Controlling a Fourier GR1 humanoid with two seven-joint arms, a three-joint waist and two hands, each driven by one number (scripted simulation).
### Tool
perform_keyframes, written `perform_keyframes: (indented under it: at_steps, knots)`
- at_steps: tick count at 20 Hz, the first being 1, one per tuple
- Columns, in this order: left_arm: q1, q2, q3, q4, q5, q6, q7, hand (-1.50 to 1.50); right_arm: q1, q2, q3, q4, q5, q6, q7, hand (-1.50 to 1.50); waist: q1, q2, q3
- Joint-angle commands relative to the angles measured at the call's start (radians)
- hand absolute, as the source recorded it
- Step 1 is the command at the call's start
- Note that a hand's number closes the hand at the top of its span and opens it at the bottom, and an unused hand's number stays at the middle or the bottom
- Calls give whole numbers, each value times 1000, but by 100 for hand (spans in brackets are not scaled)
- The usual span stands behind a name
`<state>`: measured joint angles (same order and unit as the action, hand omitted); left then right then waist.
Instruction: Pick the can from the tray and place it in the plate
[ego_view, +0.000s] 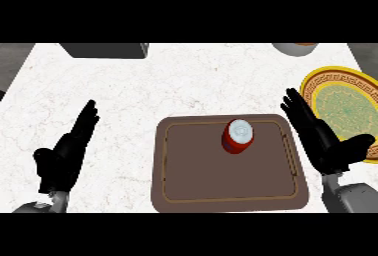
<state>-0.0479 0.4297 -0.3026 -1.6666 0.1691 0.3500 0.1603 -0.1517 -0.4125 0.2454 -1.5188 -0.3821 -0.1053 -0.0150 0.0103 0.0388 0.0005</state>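
A red can (238, 136) with a silver top stands upright in the far part of a brown tray (192, 190). To the right lies a yellow plate (347, 107) with a green patterned middle, cut off by the view's right edge. My right hand (317, 137) is open with straight fingers, between the tray's right rim and the plate, a little to the right of the can and apart from it. At the left, my left hand (66, 150) is open and resting on its edge over the counter, well away from the tray.
The white marble counter (184, 80) stretches out behind the tray. A dark grey box (103, 49) sits at the far left edge. A grey round object (295, 48) with a brown top shows at the far right edge.
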Motion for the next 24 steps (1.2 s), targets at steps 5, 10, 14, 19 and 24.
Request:
perform_keyframes:
  at_steps: [5, 10, 14, 19, 24]
  knots:
    - [35, -85, 2, 176, 85, -43, 42, 0, -359, -98, -172, 86, -51, 124, -27, 150, 23, -22, -2]
    - [52, -132, -18, 183, 139, -98, 29, 0, -333, -109, -171, 252, 253, -163, -131, -150, 15, -26, -1]
    - [50, -167, 8, 240, 145, -112, -4, 0, -321, -20, -228, 370, 184, -74, -378, -150, 1, -34, 0]
    - [27, -192, 46, 311, 121, -151, -38, 0, -291, -122, -259, 359, 208, 88, -380, -150, -10, -38, -1]
    - [24, -163, 54, 243, 133, -138, 25, 0, -313, -264, -93, 248, 335, 197, -164, -150, -15, -44, -3]
